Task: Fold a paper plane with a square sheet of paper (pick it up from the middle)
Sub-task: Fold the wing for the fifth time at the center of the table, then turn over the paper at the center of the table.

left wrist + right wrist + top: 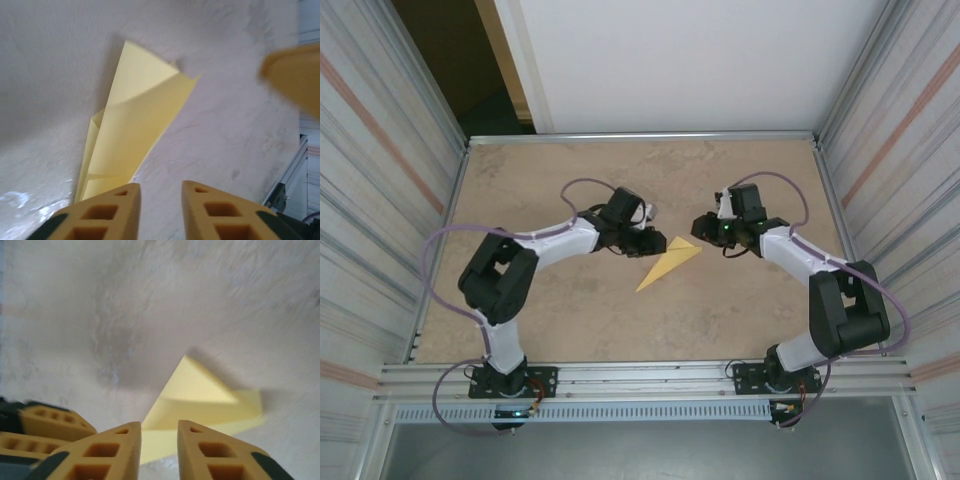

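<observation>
Paper plane (668, 262) is seen flat on the table (570, 320) between the left gripper (160, 187) and right gripper (159, 426), both slightly parted and empty; folding looks finished, so a gentle lift away is needed next.

my paper plane (135, 130) is thin matt paper, pale yellow, smooth between sharp creases. the table (570, 310) beneath is a matt, mottled beige top, faintly rough like stone. my left fingertips (105, 215) and right fingertips (220, 455) are matt ochre plastic with moulded hollows. my arm links (565, 240) look like smooth white and black plastic, slightly glossy. the frame rail (640, 375) is dull silvery metal; the side walls (380, 150) are ribbed with a soft sheen.
</observation>
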Action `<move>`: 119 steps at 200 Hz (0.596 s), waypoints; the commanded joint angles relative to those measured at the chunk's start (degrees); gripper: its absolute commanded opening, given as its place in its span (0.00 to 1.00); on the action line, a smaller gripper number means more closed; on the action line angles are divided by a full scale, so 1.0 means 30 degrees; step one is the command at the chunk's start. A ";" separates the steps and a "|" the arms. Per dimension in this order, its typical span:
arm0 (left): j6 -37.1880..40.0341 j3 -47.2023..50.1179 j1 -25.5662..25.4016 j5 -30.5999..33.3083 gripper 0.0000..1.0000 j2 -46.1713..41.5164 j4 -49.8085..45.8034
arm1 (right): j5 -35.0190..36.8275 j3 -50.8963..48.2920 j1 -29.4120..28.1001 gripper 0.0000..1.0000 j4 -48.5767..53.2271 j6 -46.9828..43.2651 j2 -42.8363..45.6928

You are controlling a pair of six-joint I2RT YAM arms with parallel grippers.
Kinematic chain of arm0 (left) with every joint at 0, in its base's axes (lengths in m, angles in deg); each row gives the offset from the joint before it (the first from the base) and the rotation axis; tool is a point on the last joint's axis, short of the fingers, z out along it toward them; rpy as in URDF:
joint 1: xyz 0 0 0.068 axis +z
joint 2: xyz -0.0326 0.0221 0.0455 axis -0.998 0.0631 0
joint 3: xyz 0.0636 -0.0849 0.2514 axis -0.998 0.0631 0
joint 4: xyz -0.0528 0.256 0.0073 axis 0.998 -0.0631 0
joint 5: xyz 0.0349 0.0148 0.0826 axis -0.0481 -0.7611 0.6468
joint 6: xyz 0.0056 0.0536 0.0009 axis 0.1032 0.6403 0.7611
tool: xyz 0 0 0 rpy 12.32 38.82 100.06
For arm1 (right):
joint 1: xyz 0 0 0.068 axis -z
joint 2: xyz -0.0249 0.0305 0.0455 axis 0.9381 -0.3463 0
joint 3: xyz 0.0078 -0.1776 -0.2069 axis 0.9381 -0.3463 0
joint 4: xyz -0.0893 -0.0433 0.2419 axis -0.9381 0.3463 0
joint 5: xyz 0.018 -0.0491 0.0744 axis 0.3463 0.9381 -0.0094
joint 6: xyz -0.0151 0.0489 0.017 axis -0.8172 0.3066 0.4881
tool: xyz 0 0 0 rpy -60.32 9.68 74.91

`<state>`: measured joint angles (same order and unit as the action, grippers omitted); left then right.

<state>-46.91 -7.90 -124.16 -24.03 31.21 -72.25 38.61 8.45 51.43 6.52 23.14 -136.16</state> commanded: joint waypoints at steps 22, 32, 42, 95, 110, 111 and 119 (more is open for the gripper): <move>0.0009 0.3059 0.2123 0.1033 0.48 -0.4633 -0.0206 | 0.4458 -0.0189 -0.3071 0.53 0.2905 0.3809 0.1045; 0.0092 0.3807 0.2710 0.1555 0.52 -0.5486 -0.0470 | 0.5153 -0.0015 -0.3710 0.59 0.3425 0.4998 0.0886; 0.0190 0.4557 0.3239 0.2172 0.57 -0.6283 -0.0681 | 0.5471 0.0195 -0.4350 0.63 0.3537 0.6005 0.0620; 0.1597 0.6565 0.4649 0.5265 0.87 -0.8959 -0.2178 | 0.8913 0.3602 -0.7337 0.73 0.6154 0.9826 -0.2491; 0.1917 0.6899 0.4722 0.5751 0.89 -0.9374 -0.2256 | 0.9519 0.4375 -0.7579 0.73 0.6520 1.0484 -0.3404; 0.1936 0.6918 0.4717 0.5750 0.89 -0.9399 -0.2256 | 0.9568 0.4416 -0.7580 0.73 0.6581 1.0551 -0.3459; 0.2037 0.7117 0.4731 0.5879 0.89 -0.9606 -0.2229 | 0.9892 0.4753 -0.7643 0.73 0.6997 1.0940 -0.3882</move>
<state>-43.78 11.90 -110.44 -10.67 5.36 -77.19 61.39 19.31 29.14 21.30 49.11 -144.32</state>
